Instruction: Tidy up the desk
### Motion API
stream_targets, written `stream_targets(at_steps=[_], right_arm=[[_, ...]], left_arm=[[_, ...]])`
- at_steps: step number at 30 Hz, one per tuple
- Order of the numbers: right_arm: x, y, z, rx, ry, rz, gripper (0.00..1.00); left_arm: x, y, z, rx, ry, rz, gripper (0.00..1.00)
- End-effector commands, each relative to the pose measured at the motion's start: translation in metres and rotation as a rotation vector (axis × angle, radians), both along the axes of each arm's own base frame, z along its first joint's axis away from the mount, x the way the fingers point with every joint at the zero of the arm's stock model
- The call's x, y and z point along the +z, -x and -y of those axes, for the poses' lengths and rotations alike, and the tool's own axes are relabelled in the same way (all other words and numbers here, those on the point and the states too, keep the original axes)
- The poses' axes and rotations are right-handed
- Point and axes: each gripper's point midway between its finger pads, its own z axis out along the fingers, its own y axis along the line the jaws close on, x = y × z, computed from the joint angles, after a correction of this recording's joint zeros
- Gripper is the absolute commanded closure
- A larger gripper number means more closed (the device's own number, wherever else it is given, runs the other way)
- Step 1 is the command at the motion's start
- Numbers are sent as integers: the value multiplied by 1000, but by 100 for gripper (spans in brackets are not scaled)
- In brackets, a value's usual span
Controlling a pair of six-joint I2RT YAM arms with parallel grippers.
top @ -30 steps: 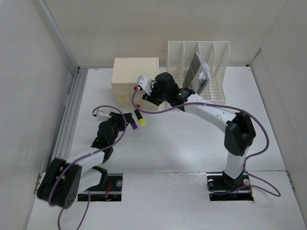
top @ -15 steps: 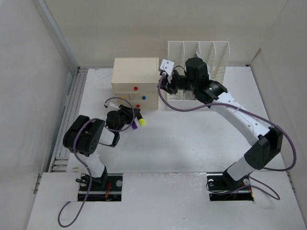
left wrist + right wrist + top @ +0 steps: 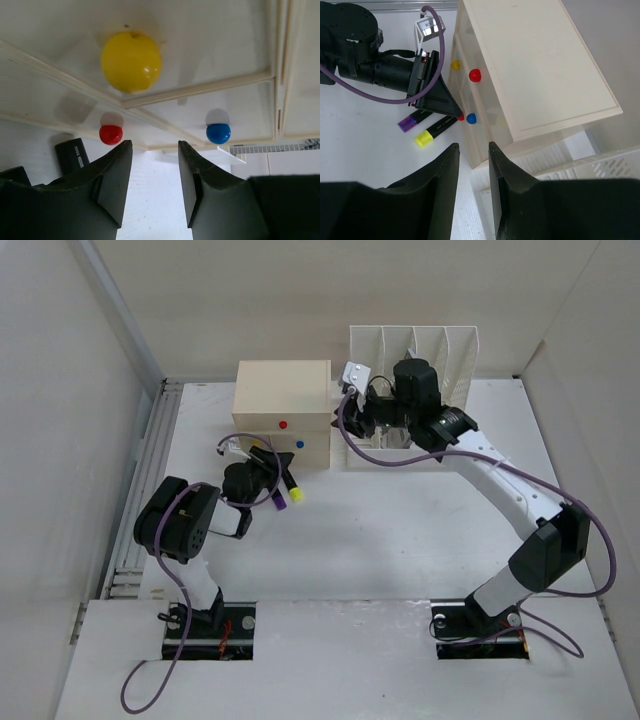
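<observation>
The desk (image 3: 400,530) is the wide white tabletop. My left gripper (image 3: 272,462) sits low on it, pointing at the front of the cream drawer box (image 3: 282,390). In the left wrist view the left gripper (image 3: 155,145) is open and empty, with a yellow knob (image 3: 131,61), a red knob (image 3: 110,134) and a blue knob (image 3: 218,132) just ahead. My right gripper (image 3: 350,422) hovers above the gap between the box and the file rack (image 3: 440,350). In its wrist view the right gripper (image 3: 473,146) is open with nothing between its fingers.
Two markers lie on the desk beside the left gripper: a yellow-capped marker (image 3: 436,131) and a purple-capped marker (image 3: 415,120). The white slotted file rack stands at the back, right of the drawer box (image 3: 535,65). A metal rail (image 3: 145,480) runs along the left edge.
My right gripper left the drawer box front and rose to the right, between box and rack. My left arm folded back, its gripper stayed by the box, and its jaws widened.
</observation>
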Motion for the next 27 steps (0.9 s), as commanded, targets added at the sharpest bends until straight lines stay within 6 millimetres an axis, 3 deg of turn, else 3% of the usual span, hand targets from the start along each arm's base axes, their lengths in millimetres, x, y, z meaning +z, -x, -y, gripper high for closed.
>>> stream_targets(at_steps=[1, 12, 27], right_arm=[[12, 2, 1, 22, -43, 14, 65], [8, 2, -1, 28, -44, -3, 65], [2, -4, 11, 14, -50, -23, 65]], left_arm=[[11, -8, 0, 8, -11, 43, 61], [-13, 4, -9, 37, -41, -38, 61], [-32, -19, -6, 55, -51, -56, 61]])
